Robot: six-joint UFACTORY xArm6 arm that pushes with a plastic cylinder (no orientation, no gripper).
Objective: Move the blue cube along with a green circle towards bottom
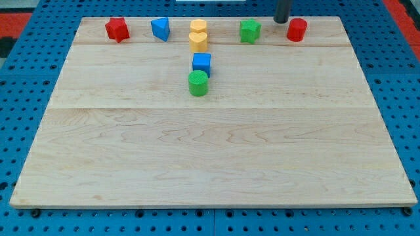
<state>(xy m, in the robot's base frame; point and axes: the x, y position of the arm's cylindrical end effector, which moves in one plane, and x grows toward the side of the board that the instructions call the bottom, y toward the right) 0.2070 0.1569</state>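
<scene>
The blue cube (202, 63) sits near the board's top middle. The green circle (198, 83) lies just below it, touching it. My tip (281, 21) is at the top edge of the board, far to the upper right of both blocks, between the green star block (249, 31) and the red cylinder (296, 30). It touches no block that I can see.
Along the top edge stand a red star block (117, 29), a blue triangular block (160, 29), and two yellow blocks (198, 36) stacked in line just above the blue cube. The wooden board (210, 157) lies on a blue pegboard.
</scene>
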